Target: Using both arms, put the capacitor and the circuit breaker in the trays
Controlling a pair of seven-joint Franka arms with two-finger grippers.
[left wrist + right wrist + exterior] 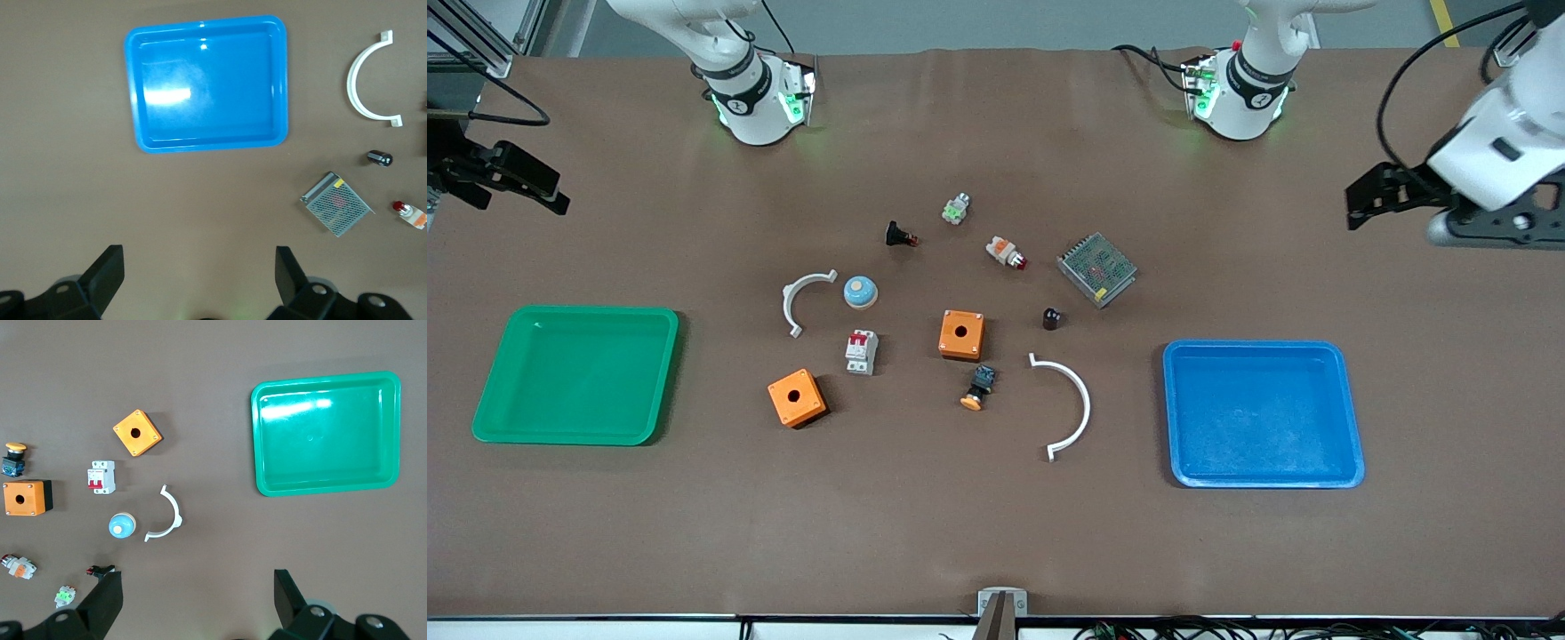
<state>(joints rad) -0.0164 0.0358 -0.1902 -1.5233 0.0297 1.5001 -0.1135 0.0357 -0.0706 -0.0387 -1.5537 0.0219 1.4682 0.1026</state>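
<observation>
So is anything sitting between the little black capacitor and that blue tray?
Nothing visible. The capacitor stands on bare table, and only brown mat lies between it and the blue tray. The metal mesh box sits farther from the front camera, off that line. The white arc lies nearer, also clear.

Lying on the table are two trays, the green tray (575,374) and the blue tray (1263,413), two orange boxes (961,334), two white curved brackets (1069,405), one capacitor (1052,318) and one circuit breaker (861,352).
</observation>
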